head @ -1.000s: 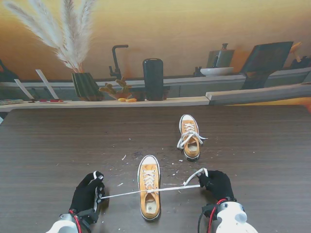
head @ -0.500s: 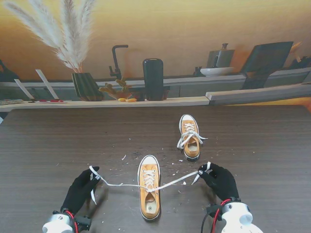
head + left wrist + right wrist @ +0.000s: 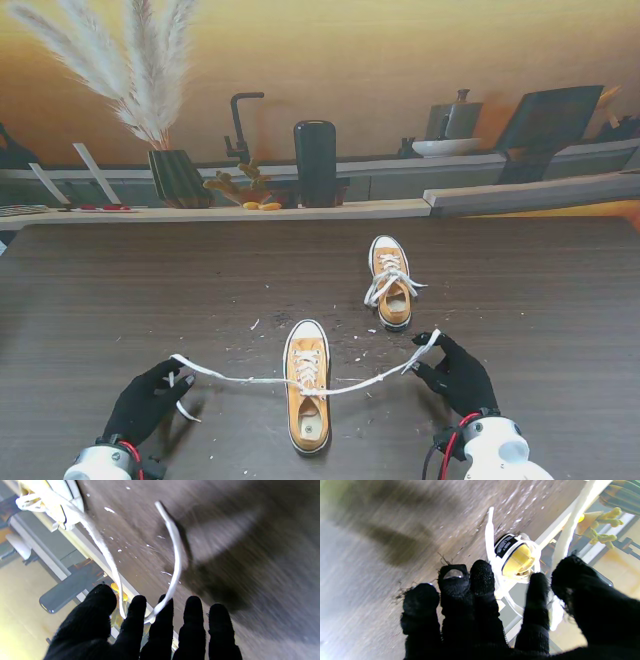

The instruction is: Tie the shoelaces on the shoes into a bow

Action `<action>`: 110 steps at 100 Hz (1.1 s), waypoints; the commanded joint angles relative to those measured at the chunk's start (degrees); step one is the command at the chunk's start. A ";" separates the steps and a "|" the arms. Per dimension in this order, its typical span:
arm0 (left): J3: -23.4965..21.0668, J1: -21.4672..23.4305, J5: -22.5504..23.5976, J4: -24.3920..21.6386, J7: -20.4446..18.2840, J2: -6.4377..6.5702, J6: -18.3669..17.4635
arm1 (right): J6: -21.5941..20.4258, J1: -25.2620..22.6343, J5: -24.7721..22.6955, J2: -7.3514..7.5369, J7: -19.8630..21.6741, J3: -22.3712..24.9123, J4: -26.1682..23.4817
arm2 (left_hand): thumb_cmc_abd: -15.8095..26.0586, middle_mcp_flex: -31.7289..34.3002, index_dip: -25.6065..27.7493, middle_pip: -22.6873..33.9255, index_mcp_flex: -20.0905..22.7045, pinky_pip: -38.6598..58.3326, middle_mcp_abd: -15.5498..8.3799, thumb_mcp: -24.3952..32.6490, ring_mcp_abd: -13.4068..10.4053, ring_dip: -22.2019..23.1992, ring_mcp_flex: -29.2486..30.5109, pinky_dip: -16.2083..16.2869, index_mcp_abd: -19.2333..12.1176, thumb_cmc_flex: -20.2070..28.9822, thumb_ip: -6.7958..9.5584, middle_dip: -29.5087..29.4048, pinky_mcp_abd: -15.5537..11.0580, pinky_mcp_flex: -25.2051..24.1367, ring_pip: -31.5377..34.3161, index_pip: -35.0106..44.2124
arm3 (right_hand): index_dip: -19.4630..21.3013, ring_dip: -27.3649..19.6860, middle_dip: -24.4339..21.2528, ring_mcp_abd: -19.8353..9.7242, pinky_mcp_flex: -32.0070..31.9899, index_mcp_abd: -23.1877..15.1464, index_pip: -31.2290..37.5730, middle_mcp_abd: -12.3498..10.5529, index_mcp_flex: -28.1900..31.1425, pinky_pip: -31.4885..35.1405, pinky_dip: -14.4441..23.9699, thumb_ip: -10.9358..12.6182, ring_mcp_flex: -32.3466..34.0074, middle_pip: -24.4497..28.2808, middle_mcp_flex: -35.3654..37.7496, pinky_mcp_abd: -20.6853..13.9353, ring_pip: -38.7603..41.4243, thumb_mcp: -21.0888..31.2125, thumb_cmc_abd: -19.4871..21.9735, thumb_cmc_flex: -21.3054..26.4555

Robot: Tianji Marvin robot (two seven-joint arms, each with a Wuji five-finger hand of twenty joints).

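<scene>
The left hand (image 3: 147, 402) sits at the near left, black-gloved, palm down, fingers (image 3: 133, 620) stretched forward with a lace pinched between them. The right hand (image 3: 457, 374) sits at the near right, gloved fingers (image 3: 482, 580) curled, thumb held apart from them, its lace running across the gap.

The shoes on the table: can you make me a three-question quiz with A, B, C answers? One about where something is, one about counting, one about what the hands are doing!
1. Where is the laced-up shoe?
A. Farther from me, to the right
B. Nearest me
C. Off the table

2. How many shoes are there?
A. One
B. Two
C. Three

3. What are the left hand and right hand doing?
A. Resting open
B. Lifting a shoe
C. Each holding a lace end

Answers: 1 A, it sits beyond the near shoe. 2 B, two yellow sneakers show. 3 C, the white lace runs out from the near shoe to both hands.
</scene>
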 commanded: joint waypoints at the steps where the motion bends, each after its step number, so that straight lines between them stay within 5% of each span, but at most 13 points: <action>1: -0.33 0.25 -0.67 0.03 -0.06 0.45 -0.31 | 1.51 -0.46 -1.69 0.25 0.09 -0.05 -0.52 | -1.38 2.33 0.98 1.48 2.59 3.15 -0.46 1.78 -0.69 2.09 2.97 -0.28 -0.52 -1.73 1.07 0.83 1.87 1.78 2.13 1.70 | -1.27 0.01 -0.65 1.49 1.89 5.98 0.53 0.26 7.29 2.17 0.52 2.30 3.44 0.03 2.54 0.92 -0.94 1.18 -0.56 -0.15; 12: -0.75 0.39 1.30 0.02 0.57 0.53 -0.20 | 4.18 -1.06 -6.05 0.61 -0.26 -0.02 -1.39 | -9.02 5.76 14.22 3.41 6.84 6.29 -0.29 5.68 -0.98 1.89 5.09 -2.13 -4.07 1.38 -3.56 2.05 2.13 3.42 3.94 20.78 | 1.41 -0.77 -0.80 1.14 4.39 9.55 8.76 -0.32 18.46 3.08 -0.26 -4.78 4.95 0.05 3.60 0.63 -0.82 -1.32 -1.74 1.32; 19: -0.97 0.40 1.00 -0.13 0.49 0.50 -0.22 | 4.72 -1.56 -7.49 0.82 -0.09 0.22 -2.09 | -9.48 7.69 18.07 4.82 5.53 8.10 0.17 3.86 -0.77 2.13 6.86 -2.59 -5.29 2.49 -4.26 2.75 2.69 4.85 5.48 37.42 | 5.82 -0.76 -0.82 0.55 4.84 8.19 15.46 -0.62 22.14 3.25 -0.63 -6.03 4.86 0.00 3.52 0.22 -0.61 -2.31 -2.36 2.09; 31: -1.05 0.15 0.74 -0.09 0.90 0.38 -0.24 | 4.00 -2.45 -7.19 0.84 0.12 0.85 -3.33 | -9.51 10.26 23.50 6.37 7.29 9.46 -0.25 2.22 -0.90 1.94 8.87 -3.32 -5.79 3.24 -5.39 3.17 3.10 6.33 6.65 53.36 | 16.75 -0.42 -0.63 -0.23 5.43 6.08 22.79 -1.25 29.85 3.53 -1.33 -6.20 4.53 0.06 3.95 -0.03 0.27 -2.01 -3.49 2.05; 42: -0.70 -0.16 0.15 0.30 2.70 -0.03 -0.66 | 1.49 -3.18 -6.27 0.56 -1.20 1.21 -3.86 | -8.28 14.92 34.31 8.26 22.66 9.58 -1.05 0.89 -0.10 1.42 10.86 -4.71 -1.40 -1.98 -5.41 3.49 4.17 7.21 6.89 62.08 | 20.91 -2.36 -1.26 1.44 4.60 7.79 21.95 -1.30 35.58 1.99 -2.03 -4.35 5.02 -1.13 3.88 0.46 -3.93 -1.64 -3.45 0.40; 50: -0.61 -0.25 -2.31 0.53 3.61 -0.45 -1.94 | 0.05 -3.82 -5.56 0.37 -2.06 1.43 -4.36 | -8.22 20.46 32.94 8.08 33.20 9.27 -1.16 -0.25 0.18 0.45 11.91 -5.29 -1.61 -2.48 -7.30 2.48 4.62 7.79 5.71 66.69 | 27.81 -4.49 -1.83 3.18 4.56 9.31 19.94 -1.37 40.70 1.85 -2.07 0.35 7.09 -1.65 4.77 0.55 -7.69 -1.07 -3.26 -1.36; 55: -0.78 -0.06 -5.27 0.39 3.14 -0.62 -3.24 | -1.34 -4.12 -4.91 0.20 -2.81 1.49 -4.52 | -8.23 19.96 30.16 6.66 33.39 9.00 -1.68 -1.36 -0.13 -0.06 10.90 -5.33 -3.22 -2.87 -8.64 1.44 4.34 6.47 4.59 63.25 | 29.51 -6.39 -2.15 4.74 4.16 8.80 17.98 -1.42 41.47 0.30 -2.69 0.33 7.93 -2.30 4.59 1.21 -11.33 -1.50 -3.79 -1.46; 58: -0.91 0.22 -6.79 0.08 2.65 -0.66 -3.65 | -2.98 -4.17 -4.67 0.13 -3.38 1.50 -4.34 | -7.77 18.53 26.62 5.52 31.11 8.42 -1.98 -2.46 -0.25 -0.40 9.76 -5.27 -5.01 -3.26 -9.75 0.77 4.08 5.28 3.57 56.45 | 23.98 -8.35 -2.68 6.03 2.49 6.51 16.32 -1.56 38.44 -1.67 -3.39 -4.23 8.17 -3.51 3.39 1.13 -16.29 -2.61 -4.93 -0.11; 62: -1.09 0.70 -7.92 -0.35 1.77 -0.62 -4.06 | -5.57 -4.12 -4.52 0.11 -3.91 1.52 -3.92 | -6.62 14.94 19.53 3.78 24.79 7.07 -2.20 -3.91 -0.55 -0.84 7.64 -5.25 -4.81 -4.44 -10.31 -0.02 3.45 3.78 1.93 42.01 | 16.40 -9.44 -3.65 6.95 -0.61 4.01 15.87 -1.84 33.61 -4.27 -4.06 -6.86 6.98 -5.17 1.19 0.69 -21.24 -3.88 -6.21 1.41; 68: -1.31 1.45 -8.79 -0.68 0.54 -0.43 -5.63 | -7.67 -3.99 -4.93 0.20 -4.35 1.25 -3.50 | -5.00 8.17 12.92 1.25 13.28 2.97 -2.67 -6.01 -0.86 -1.88 3.35 -5.71 -4.39 -6.25 -8.94 -0.95 2.24 0.82 -1.62 26.20 | 9.44 -10.01 -5.00 6.43 -3.72 1.49 14.00 -2.33 27.59 -6.74 -4.57 -7.94 4.27 -6.94 -1.28 0.23 -23.94 -5.16 -7.38 2.60; 73: -1.27 2.06 -9.05 -0.91 0.11 -0.32 -7.00 | -8.90 -3.84 -6.52 0.49 -4.33 0.89 -3.19 | -4.18 5.17 10.62 -0.28 8.84 -0.10 -2.04 -6.54 -0.94 -2.82 1.43 -5.87 -4.36 -6.02 -7.47 -1.66 2.06 -0.63 -4.12 19.39 | 5.89 -10.50 -5.82 5.67 -6.09 -0.14 11.58 -3.11 23.57 -8.77 -5.16 -8.11 1.97 -8.15 -3.28 -0.57 -25.65 -5.51 -7.66 2.85; 92: -1.42 5.34 -8.72 -2.71 -2.81 0.51 -12.06 | -9.66 -1.41 -15.26 1.96 -4.20 -2.36 -0.85 | -2.50 0.21 2.89 -5.21 0.27 -7.73 -3.04 -7.49 -1.52 -5.43 -1.48 -5.59 -6.44 -5.21 -5.26 -4.92 1.30 -2.79 -10.99 1.45 | 1.16 -12.16 -8.93 4.13 -11.76 -3.30 6.24 -4.89 17.71 -15.06 -7.30 -7.78 -3.88 -11.89 -7.60 -1.78 -30.22 -4.34 -8.91 2.67; 110: -1.33 8.09 -7.57 -4.77 -3.88 0.92 -13.71 | -8.71 3.04 -20.99 3.19 -3.52 -7.46 3.11 | -1.67 0.70 1.49 -5.91 0.90 -8.88 -2.25 -6.08 -1.26 -5.65 -0.90 -5.45 -5.78 -2.41 -3.98 -5.35 1.30 -2.81 -12.45 -0.22 | 1.07 -13.01 -9.95 3.69 -13.52 -3.30 3.05 -5.58 15.48 -17.37 -8.15 -6.24 -6.06 -12.07 -10.32 -2.24 -31.93 -1.49 -10.43 2.38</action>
